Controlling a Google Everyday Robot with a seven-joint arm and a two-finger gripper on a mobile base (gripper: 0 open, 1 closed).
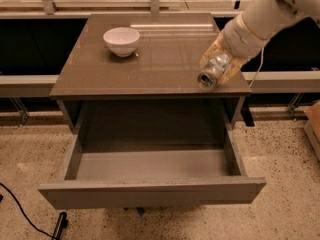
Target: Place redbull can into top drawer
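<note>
The redbull can (210, 73) is a slim silver-and-pale-blue can held tilted, its round silver end facing me, over the front right corner of the brown cabinet top (150, 64). My gripper (216, 66) is shut on the can, its yellowish fingers on either side, at the end of the white arm coming in from the upper right. The top drawer (150, 166) is pulled wide open below, grey inside with nothing in it, with a plain flat front panel (150, 193).
A white bowl (121, 40) stands on the cabinet top at the back left. A black cable (25, 214) lies on the speckled floor at the lower left. A cardboard box edge (315, 124) is at the right.
</note>
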